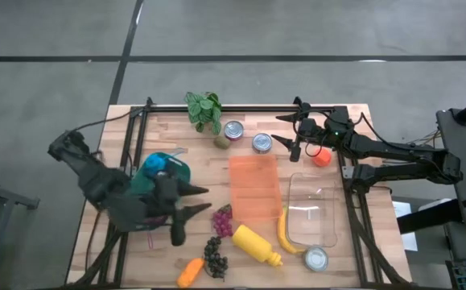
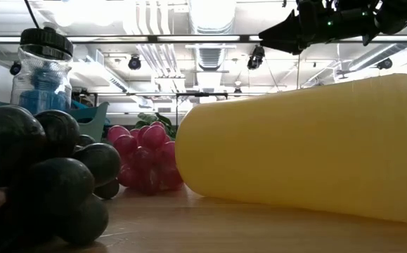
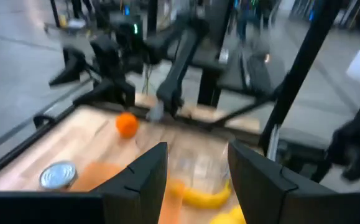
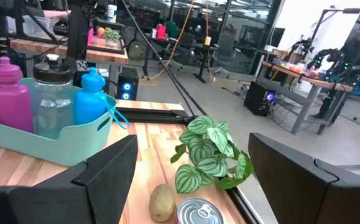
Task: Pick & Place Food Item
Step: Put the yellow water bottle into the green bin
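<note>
Above surface's left side: left gripper jaws part-open, empty | far edge: right gripper jaws wide, empty | risk: scattering red grapes, rolling yellow bottle

Two matte black jointed arms, black cables, wedge-shaped dark fingers.

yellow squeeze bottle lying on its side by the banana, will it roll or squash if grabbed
The yellow squeeze bottle lies on its rounded side, so a push would probably roll it. Its tapered body suggests it would curve, not roll straight. It looks like soft plastic, so it may dent.
</note>
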{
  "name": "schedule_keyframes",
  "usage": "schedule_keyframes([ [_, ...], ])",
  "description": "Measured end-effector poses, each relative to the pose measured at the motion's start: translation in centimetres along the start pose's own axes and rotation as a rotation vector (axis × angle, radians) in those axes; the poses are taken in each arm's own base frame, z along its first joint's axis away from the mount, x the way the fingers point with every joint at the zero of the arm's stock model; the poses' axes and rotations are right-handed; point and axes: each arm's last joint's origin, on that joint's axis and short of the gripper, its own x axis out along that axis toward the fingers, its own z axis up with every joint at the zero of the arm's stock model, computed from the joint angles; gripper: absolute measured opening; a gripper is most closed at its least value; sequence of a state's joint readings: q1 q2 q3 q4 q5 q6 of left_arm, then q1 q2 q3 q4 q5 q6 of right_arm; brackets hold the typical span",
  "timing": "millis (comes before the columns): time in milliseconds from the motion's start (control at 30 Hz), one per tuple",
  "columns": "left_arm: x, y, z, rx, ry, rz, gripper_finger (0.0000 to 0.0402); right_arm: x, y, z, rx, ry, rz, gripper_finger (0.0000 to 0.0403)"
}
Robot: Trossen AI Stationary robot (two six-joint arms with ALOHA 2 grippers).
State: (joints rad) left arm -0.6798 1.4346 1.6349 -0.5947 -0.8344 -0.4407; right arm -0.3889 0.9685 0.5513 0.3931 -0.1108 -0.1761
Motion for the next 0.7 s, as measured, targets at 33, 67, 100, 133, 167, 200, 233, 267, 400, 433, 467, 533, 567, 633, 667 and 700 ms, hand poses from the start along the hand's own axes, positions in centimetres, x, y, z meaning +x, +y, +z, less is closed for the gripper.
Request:
schedule_keyframes([
  [33,-0.3,0.0,0.1,-0.005,-0.009,0.000,0.0172,0.0,0.0,0.0,0.000,0.000,0.000,0.0305],
  [67,-0.4,-0.1,0.0,-0.005,-0.009,0.000,0.0172,0.0,0.0,0.0,0.000,0.000,0.000,0.0305],
  [100,-0.5,-0.2,-0.1,-0.008,-0.005,-0.003,0.0172,0.0,0.0,0.0,0.000,0.000,0.000,0.0305],
  [133,-0.5,-0.2,-0.2,-0.011,0.001,-0.001,0.0173,0.0,0.0,0.0,0.000,0.000,0.000,0.0305],
  [167,-0.6,-0.2,-0.3,-0.021,-0.005,0.013,0.0173,0.0,0.0,0.0,0.000,0.000,0.000,0.0306],
  [200,-0.9,-0.2,-0.2,-0.037,-0.024,0.036,0.0173,0.0,0.0,0.0,0.000,0.000,0.000,0.0305],
  [233,-1.4,0.0,0.0,-0.052,-0.049,0.064,0.0173,0.0,0.0,0.0,0.000,0.000,0.000,0.0305],
  [267,-2.1,0.2,0.3,-0.064,-0.078,0.089,0.0173,0.0,0.0,0.0,0.000,0.000,0.000,0.0305],
  [400,-4.4,1.8,1.5,-0.165,-0.143,0.139,0.0173,0.0,0.0,0.0,0.000,0.000,0.000,0.0305],
  [433,-4.8,2.4,1.5,-0.190,-0.130,0.141,0.0173,0.0,0.0,0.0,0.000,0.000,0.000,0.0305],
  [467,-5.1,3.0,1.4,-0.219,-0.113,0.146,0.0173,0.0,0.0,0.0,0.000,0.000,0.000,0.0305],
  [533,-5.8,4.3,1.2,-0.277,-0.080,0.157,0.0173,0.0,0.0,0.0,0.000,0.000,0.000,0.0305],
  [567,-6.2,5.0,1.1,-0.282,-0.066,0.167,0.0173,0.0,0.0,0.0,0.000,0.000,0.000,0.0305],
  [633,-7.4,6.5,1.2,-0.261,-0.044,0.177,0.0173,0.0,0.0,0.0,0.000,0.000,0.000,0.0306],
  [667,-7.9,7.2,1.3,-0.251,-0.036,0.175,0.0173,0.0,0.0,0.0,0.000,0.000,0.000,0.0305],
  [700,-8.3,7.8,1.4,-0.248,-0.033,0.173,0.0173,0.0,0.0,0.0,0.000,0.000,0.000,0.0305],
])
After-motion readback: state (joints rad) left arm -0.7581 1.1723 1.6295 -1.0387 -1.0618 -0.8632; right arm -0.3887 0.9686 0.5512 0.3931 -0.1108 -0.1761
